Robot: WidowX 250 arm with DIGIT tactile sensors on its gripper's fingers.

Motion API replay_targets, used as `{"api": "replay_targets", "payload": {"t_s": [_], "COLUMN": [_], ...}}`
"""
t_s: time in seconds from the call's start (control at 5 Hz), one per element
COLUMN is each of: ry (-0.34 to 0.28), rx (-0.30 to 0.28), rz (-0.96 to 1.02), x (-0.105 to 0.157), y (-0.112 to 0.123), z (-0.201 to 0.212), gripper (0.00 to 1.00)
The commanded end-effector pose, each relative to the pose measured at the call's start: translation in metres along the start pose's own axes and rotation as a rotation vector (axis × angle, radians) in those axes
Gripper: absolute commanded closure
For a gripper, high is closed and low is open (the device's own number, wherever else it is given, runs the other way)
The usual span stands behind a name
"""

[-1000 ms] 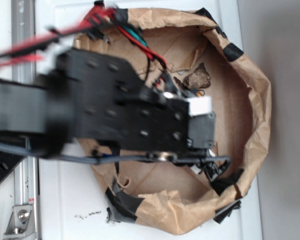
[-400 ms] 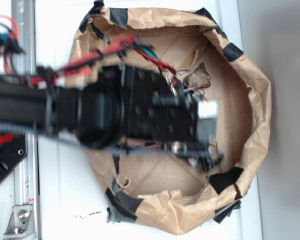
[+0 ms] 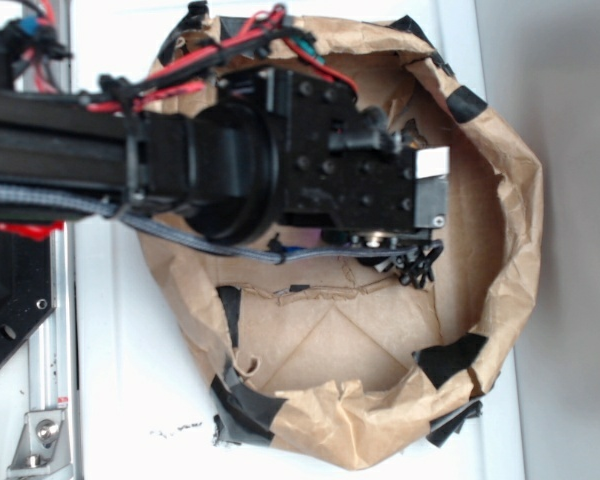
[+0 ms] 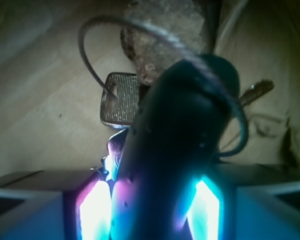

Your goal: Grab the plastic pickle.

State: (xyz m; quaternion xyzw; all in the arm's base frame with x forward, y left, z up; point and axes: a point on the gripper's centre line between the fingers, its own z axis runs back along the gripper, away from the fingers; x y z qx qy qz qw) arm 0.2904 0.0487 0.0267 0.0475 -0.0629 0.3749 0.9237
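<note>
In the wrist view the plastic pickle (image 4: pixel 175 150), dark green and glossy, stands between the two glowing pads of my gripper (image 4: pixel 150 200) and fills the gap, touching both pads. The gripper is shut on it. A wire key ring (image 4: pixel 90 55) loops over the pickle's top, and a silver key (image 4: pixel 117 100) lies just behind it. In the exterior view my black arm (image 3: pixel 310 160) reaches over the brown paper nest (image 3: pixel 520 230) and hides the gripper's jaws and the pickle.
A rough brown rock-like lump (image 4: pixel 165 35) lies just beyond the pickle and keys. The nest has raised crumpled paper walls with black tape patches (image 3: pixel 450 360). It stands on a white table (image 3: pixel 120 380). A metal rail (image 3: pixel 50 350) runs along the left.
My arm has moved up the picture and come over the rock, which showed earlier and is now hidden beneath it. The wrist has turned.
</note>
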Motion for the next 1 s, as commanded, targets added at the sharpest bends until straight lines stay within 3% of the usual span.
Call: {"api": "replay_targets", "payload": {"t_s": [0.0,0.2,0.4,0.6,0.8], "ry": [-0.049,0.037,-0.003,-0.028,-0.023], "rx": [-0.169,-0.228,-0.231,-0.275,-0.24], "rz": [-0.215,-0.455,-0.665,-0.774,-0.78], "x": [0.017,0.006,0.004,-0.005,-0.008], "y": [-0.009,-0.006,-0.002,-0.006,-0.004], "z": [0.076,0.117,0.147,0.163,0.162], "gripper": [1.0,1.0,1.0,1.0,1.0]}}
